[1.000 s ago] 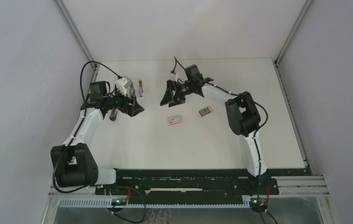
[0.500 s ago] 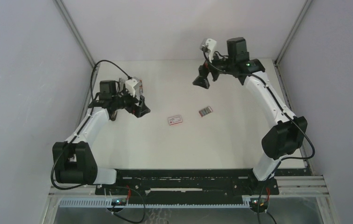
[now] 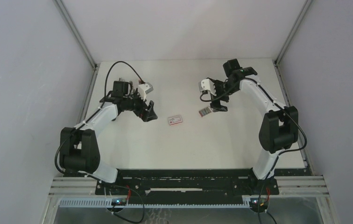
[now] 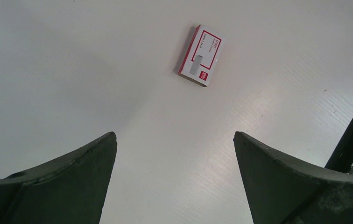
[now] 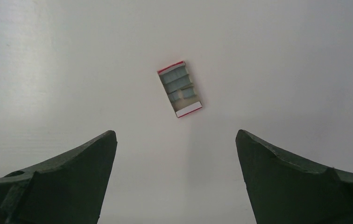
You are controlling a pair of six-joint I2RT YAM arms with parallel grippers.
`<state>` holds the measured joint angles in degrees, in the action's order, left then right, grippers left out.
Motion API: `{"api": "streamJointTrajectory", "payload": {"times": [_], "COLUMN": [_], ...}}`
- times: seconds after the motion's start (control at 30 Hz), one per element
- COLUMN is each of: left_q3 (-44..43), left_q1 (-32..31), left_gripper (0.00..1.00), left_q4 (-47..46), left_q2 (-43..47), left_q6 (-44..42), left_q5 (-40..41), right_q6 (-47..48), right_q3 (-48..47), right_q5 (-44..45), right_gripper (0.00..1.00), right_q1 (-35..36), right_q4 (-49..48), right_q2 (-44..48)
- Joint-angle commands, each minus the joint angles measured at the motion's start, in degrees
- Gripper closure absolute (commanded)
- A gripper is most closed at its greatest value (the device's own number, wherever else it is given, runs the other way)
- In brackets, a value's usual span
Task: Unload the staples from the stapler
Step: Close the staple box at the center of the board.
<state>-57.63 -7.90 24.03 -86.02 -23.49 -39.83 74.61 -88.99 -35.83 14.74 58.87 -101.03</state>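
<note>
On the lid of the small red-and-white box (image 4: 200,55): a printed label with a red frame, a grey patch in the middle, tiny dark type along one long edge and a small red square with pale marks at one corner. All too small and blurred to read, whether word, brand or number. Nothing legible on the open red-edged tray (image 5: 180,88) holding grey staples (image 5: 177,83).

A flat red-and-white box (image 3: 175,120) lies closed on the white desk (image 3: 165,144). Near it, to the right, sits a tilted red-edged piece (image 3: 205,111), seemingly an open tray.
</note>
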Motion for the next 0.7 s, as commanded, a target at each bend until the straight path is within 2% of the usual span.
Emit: {"api": "streamJointTrajectory", "payload": {"times": [0.0, 0.17, 0.4, 0.67], "left_q3": [-4.1, -4.1, -1.8, -1.0], "left_q1": [-0.4, -0.4, -0.4, -0.5], "left_gripper": [0.00, 0.00, 0.00, 0.00], "left_q4": [2.2, 2.8, 1.6, 0.3], "left_q2": [-0.4, -0.9, -1.5, -1.4], "left_q6": [-5.1, -6.6, -5.7, -2.7], "left_q5": [-3.6, -4.5, -5.9, -5.4], "right_q6": [14.7, 18.2, 18.6, 17.9], "right_q3": [-6.7, -13.8, -19.3, -15.2], "right_q5": [3.6, 6.5, 7.1, 8.0], "right_gripper": [0.02, 0.07, 0.09, 0.10], "right_q1": [0.8, 1.8, 3.1, 5.3], "right_q4": [6.5, 9.8, 9.6, 5.7], "right_q2": [-6.7, -16.4, -24.0, -25.0]}}
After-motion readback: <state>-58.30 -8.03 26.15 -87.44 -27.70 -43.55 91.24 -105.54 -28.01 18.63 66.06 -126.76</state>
